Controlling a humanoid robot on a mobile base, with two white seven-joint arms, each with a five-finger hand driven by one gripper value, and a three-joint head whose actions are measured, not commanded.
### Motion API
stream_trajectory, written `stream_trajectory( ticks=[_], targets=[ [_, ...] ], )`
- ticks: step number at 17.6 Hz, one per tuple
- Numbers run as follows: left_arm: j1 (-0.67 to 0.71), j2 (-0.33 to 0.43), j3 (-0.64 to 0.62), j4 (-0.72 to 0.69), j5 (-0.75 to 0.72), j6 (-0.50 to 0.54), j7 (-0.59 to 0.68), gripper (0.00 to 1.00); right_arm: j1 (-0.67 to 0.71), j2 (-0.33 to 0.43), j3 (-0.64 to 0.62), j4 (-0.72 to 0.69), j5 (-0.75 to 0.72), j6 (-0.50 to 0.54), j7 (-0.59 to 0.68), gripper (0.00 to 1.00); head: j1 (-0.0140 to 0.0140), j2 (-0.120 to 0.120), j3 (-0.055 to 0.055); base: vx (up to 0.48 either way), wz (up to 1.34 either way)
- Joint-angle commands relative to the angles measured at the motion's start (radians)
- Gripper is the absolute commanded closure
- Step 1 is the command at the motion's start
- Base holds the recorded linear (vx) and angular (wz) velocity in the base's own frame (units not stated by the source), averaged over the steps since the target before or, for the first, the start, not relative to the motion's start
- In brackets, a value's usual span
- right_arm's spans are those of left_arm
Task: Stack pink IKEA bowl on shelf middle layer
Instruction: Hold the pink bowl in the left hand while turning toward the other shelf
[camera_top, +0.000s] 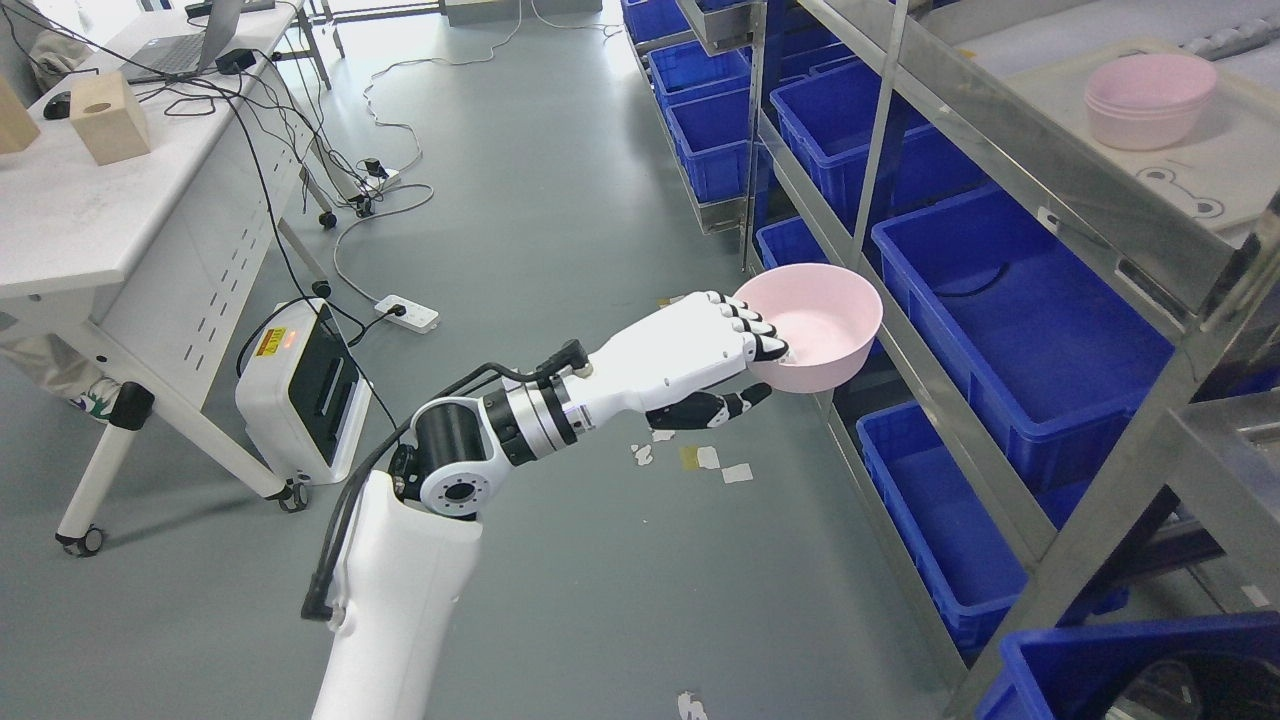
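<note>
Head view only: left hand (715, 350) reaching in from lower left, fingers (748, 322) hooked over the near rim and thumb pressed under the wall, clamped on the pink bowl (822, 325). Bowl held upright in the air, just in front of the shelf's (1010, 150) edge and above a blue bin (1010, 330), not yet on any layer. Right arm out of sight. Step in hand, by judgement: carrying the bowl toward its stack, grasp done, placing still ahead. Already on the shelf layer higher up: a stack of pink bowls (1150, 98) resting on a pale tray (1220, 165) with a cartoon face, well apart from the held bowl, up and to the right. Next move likely calling for a lift above the metal shelf edge, a reach right and inward, then lining up rim over rim before lowering and letting go; the slanted upright post (880, 130) between hand and stack a possible thing to clear. Around: grey smooth floor (560, 200) with trailing cables and a power strip (407, 313), bits of tape near the shelf foot, more blue bins on lower layers, a white desk (90, 210) at left carrying a wooden block (108, 118) and a laptop (190, 45), a white box unit (300, 390) beside its leg.
</note>
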Motion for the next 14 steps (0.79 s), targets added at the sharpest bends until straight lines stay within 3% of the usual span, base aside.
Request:
stream_trajectory(
  ticks=[1, 8, 14],
  targets=[
    [-0.001, 0.017, 0.036, -0.010, 0.000, 0.001, -0.003, 0.97, 0.021, -0.017, 0.000, -0.018, 0.000, 0.001, 0.000, 0.00, 0.0000, 0.000, 0.000, -0.004, 0.02],
    [-0.003, 0.017, 0.034, -0.010, 0.000, 0.001, -0.001, 0.97, 0.021, -0.017, 0.000, -0.018, 0.000, 0.001, 0.000, 0.00, 0.0000, 0.000, 0.000, 0.053, 0.22],
    [-0.003, 0.017, 0.031, -0.009, 0.000, 0.001, -0.003, 0.97, 0.021, -0.017, 0.000, -0.018, 0.000, 0.001, 0.000, 0.00, 0.0000, 0.000, 0.000, 0.192, 0.44]
  ],
)
